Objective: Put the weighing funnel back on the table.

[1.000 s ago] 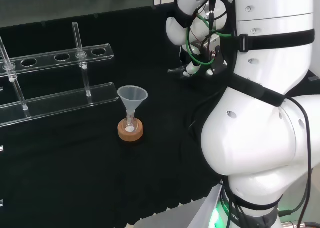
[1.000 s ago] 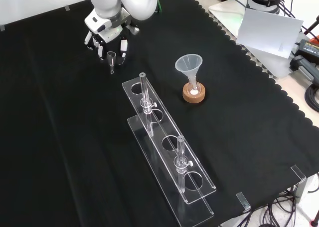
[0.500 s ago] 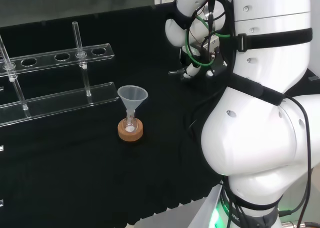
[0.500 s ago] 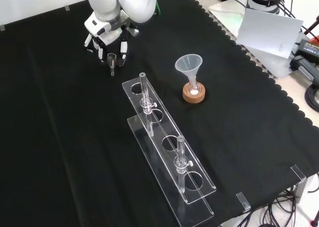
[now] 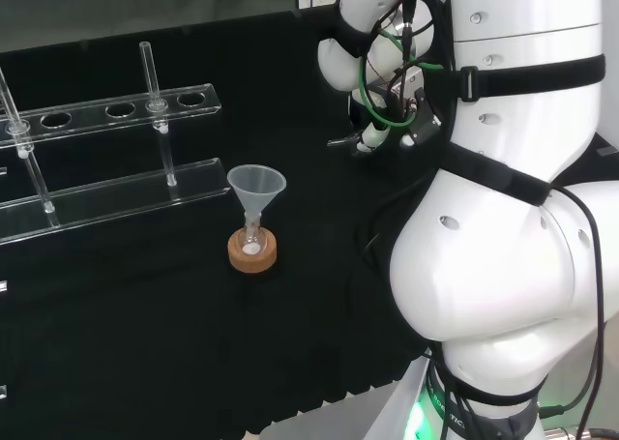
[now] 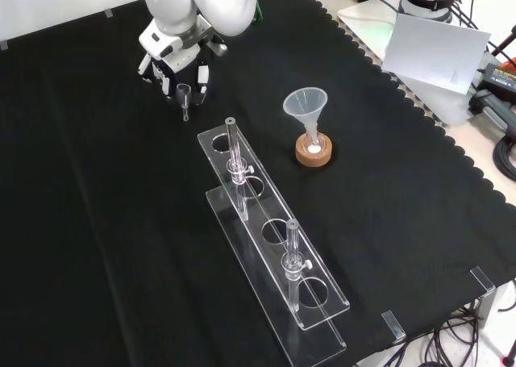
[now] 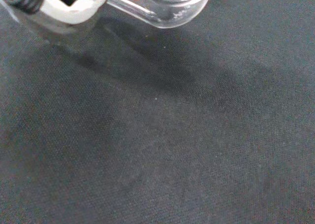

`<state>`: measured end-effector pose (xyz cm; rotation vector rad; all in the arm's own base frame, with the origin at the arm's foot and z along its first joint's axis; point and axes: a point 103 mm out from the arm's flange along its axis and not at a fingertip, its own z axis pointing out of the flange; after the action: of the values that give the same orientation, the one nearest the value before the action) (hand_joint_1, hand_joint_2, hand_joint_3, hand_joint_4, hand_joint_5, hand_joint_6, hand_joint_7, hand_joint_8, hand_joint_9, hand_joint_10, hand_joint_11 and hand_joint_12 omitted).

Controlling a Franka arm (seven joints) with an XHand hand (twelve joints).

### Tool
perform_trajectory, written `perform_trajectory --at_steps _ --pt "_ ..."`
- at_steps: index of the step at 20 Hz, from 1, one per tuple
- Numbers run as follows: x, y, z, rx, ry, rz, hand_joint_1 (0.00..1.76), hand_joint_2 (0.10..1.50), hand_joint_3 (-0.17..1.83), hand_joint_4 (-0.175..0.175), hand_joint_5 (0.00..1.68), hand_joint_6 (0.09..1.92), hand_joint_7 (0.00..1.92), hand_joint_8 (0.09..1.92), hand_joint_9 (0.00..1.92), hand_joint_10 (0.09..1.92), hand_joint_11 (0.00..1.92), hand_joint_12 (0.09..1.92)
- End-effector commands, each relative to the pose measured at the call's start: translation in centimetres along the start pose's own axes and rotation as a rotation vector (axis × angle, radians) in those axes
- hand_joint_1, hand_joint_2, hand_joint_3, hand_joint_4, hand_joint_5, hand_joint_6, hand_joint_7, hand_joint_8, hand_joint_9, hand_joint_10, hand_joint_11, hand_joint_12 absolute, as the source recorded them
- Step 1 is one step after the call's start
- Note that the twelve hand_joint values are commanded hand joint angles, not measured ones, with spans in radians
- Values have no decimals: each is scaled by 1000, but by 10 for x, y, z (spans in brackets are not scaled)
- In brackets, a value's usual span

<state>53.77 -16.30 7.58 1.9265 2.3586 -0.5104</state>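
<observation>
Front view: the arm link covers the top of the hand [image 6: 171, 54]. The weighing funnel [image 6: 185, 94] is too small, so you can't tell whether its stem tip touches the cloth [image 6: 97, 222] or where the pads meet it. Head view: links hide most of the hand, and the rack [image 5: 106, 111] is cut off at the left edge. Wrist view: the weighing funnel's bowl is cut by the pic edge, w/ a blurred white hand part beside it. Flask [image 6: 313, 145] contents are too small to tell.

Head behind-above, front opposite, wrist — near cloth [image 7: 157, 160]
</observation>
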Motion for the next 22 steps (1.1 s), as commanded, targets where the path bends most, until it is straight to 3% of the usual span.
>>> perform_trajectory --at_steps 1,11,17,22 --pt "4 -4 -5 33 -23 3 838 624 585 175 1175 398 1480 87 1292 87 512 1275" --pt "16 -6 -10 86 -59 -7 751 587 634 173 1028 354 1270 87 1213 87 456 1300" --pt "18 -3 -11 177 -88 -11 579 581 537 97 676 291 1029 87 1058 87 331 1372" --pt "13 -8 -19 179 -78 -5 489 621 404 67 538 142 884 87 937 87 238 1417"
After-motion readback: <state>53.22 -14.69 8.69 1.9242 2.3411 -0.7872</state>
